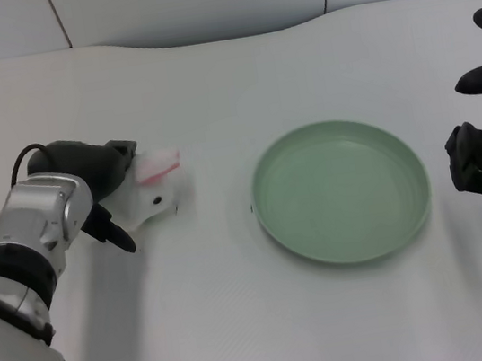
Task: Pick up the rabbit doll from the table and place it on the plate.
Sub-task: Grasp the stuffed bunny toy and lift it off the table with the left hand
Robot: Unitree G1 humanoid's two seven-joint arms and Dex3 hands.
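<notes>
Left hand [101, 188] at near left, low over white tabletop [244, 325]. Fingers [121, 237] around rabbit doll [156, 186], apparently touching; firm hold cannot be confirmed. Doll white with pink ears, lying on tabletop, partly hidden by hand. Green plate [349, 250] well apart to the right, nothing on it.

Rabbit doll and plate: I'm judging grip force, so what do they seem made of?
Rabbit doll: apparently soft plush, white with pink ears, fuzzy outline; left hand partly covers it. Plate: probably hard plastic, matte pale green, smooth with a raised rim.
</notes>
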